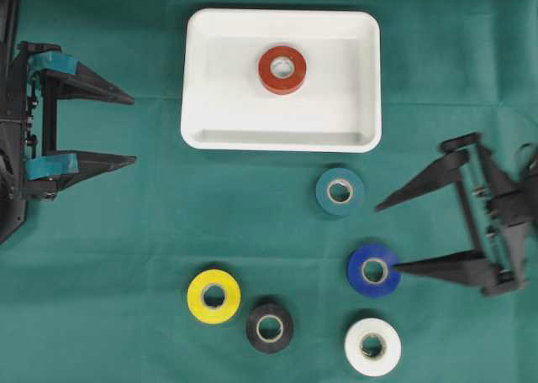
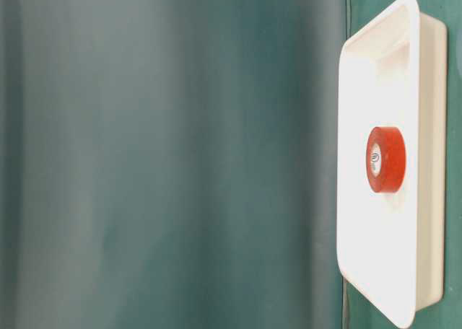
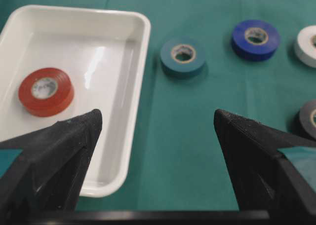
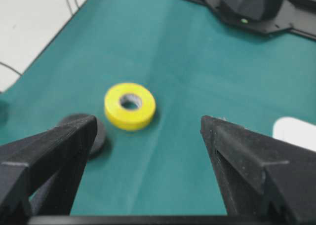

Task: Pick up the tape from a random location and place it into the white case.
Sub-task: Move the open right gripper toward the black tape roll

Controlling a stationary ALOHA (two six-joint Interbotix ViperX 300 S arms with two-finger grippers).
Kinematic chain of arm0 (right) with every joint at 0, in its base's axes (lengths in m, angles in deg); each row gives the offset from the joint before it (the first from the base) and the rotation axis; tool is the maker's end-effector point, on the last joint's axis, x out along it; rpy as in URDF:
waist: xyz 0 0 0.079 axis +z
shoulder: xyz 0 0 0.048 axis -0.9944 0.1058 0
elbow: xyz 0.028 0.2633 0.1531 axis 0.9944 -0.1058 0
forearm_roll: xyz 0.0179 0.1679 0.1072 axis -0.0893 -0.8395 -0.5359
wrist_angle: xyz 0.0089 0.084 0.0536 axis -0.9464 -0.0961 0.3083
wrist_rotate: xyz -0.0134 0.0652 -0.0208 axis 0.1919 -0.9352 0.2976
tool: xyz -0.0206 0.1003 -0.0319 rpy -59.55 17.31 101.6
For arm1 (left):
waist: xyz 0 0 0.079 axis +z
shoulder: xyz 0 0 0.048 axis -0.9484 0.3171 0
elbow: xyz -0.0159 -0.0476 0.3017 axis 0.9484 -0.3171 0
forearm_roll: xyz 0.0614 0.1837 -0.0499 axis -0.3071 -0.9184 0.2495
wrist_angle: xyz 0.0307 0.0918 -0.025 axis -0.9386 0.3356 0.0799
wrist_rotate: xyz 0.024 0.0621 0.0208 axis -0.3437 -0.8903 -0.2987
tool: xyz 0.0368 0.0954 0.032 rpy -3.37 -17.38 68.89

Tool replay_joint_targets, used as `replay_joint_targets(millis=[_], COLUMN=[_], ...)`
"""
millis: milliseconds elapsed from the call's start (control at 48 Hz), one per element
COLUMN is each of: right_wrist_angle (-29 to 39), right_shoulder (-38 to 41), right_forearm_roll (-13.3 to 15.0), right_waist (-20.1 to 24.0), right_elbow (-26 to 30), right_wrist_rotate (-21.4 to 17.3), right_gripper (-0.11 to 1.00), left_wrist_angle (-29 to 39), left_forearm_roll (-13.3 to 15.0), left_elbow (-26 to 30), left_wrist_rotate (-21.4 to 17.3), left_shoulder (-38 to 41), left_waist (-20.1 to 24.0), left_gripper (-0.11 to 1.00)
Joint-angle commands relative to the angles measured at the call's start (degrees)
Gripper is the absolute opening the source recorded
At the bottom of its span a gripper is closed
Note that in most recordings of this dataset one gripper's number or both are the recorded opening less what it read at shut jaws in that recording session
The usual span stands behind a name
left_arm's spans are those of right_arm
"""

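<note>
Tape within reach of your right arm

Your right gripper (image 1: 386,237) stands wide open, empty; the blue tape (image 1: 374,270) lies flat well below its lower fingertip, leftward. White case (image 1: 198,81) sits beyond, holding a red roll (image 1: 282,69). Left gripper (image 1: 133,129): open, empty, far.

Table w/ green cloth (image 1: 126,232) carries the white case (image 1: 202,81) near the far edge, about mid-width. Five tape rolls lie flat on the cloth nearer the front & right: teal roll (image 1: 340,191) just in front of the case's right end, blue roll (image 1: 374,270) in front of it. Yellow roll (image 1: 213,296), black roll (image 1: 270,327) & white roll (image 1: 372,347) sit along the front edge, yellow & black almost touching.
</note>
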Motion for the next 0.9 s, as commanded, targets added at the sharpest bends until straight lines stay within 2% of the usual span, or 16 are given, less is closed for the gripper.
replay_joint_targets(millis=[0,271,521,709,875], right_wrist_angle=[-1.14,-0.97,-0.18,1.76,3.34], right_shoulder=[4.13,16.70,23.73,27.07,28.04], right_forearm_roll=[-0.18,-0.18,-0.18,-0.18,-0.18], right_waist=[0.97,3.43,5.10,5.45,5.45], right_elbow=[4.83,15.64,23.29,27.33,28.48], right_wrist_rotate=[-0.09,0.00,0.00,0.00,-0.09], right_gripper=[0.90,0.90,0.90,0.90,0.90], left_wrist_angle=[-0.53,-0.53,-0.53,-0.53,-0.53], left_forearm_roll=[0.09,0.09,0.18,0.18,0.18], left_elbow=[0.70,0.70,0.70,0.70,0.70], left_wrist_rotate=[0.09,0.09,0.09,0.09,1.32], left_shoulder=[0.18,0.09,0.18,0.18,0.09], left_waist=[-0.18,-0.18,-0.18,-0.79,-1.67], left_gripper=[0.95,0.95,0.95,0.95,0.95])
